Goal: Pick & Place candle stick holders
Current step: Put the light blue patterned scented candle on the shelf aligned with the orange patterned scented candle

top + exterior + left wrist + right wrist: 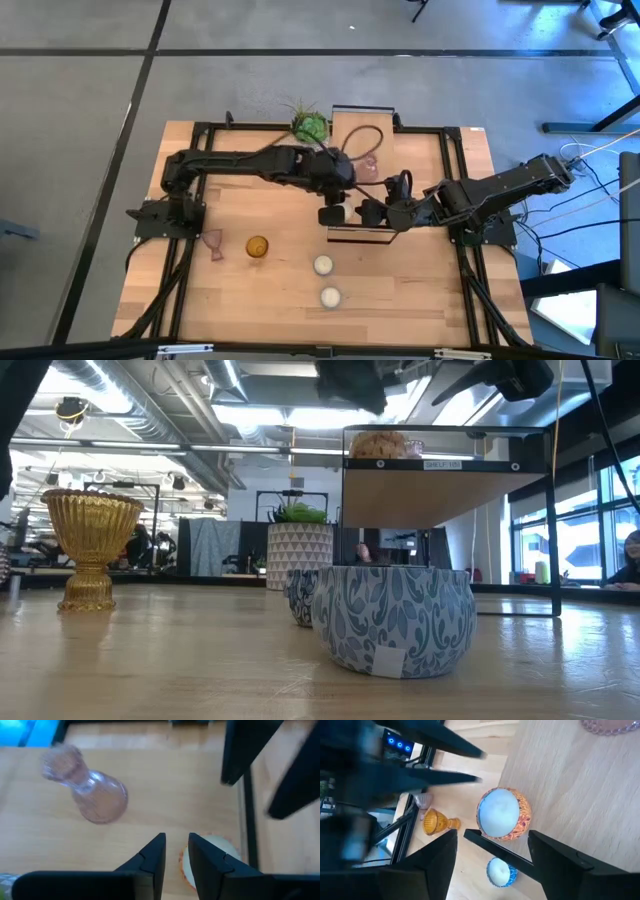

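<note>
- Left gripper (174, 855) — fingers nearly together, empty — hangs mid-frame over the shelf (358, 236); the pink holder (92, 795) there lies tipped, so approach level with its waist.
- Right gripper (492, 857), fingers apart, waits right of centre.
- Amber holder (257, 246) and a second pink holder (213, 242) sit lower left on the tabletop (400, 285).

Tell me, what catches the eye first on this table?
Two dark arms meet at mid-table over a small raised shelf; the right hand hangs open above an orange-patterned candle. An amber glass holder stands near the left edge beside a pink one lying down. A green plant sits at the back.
</note>
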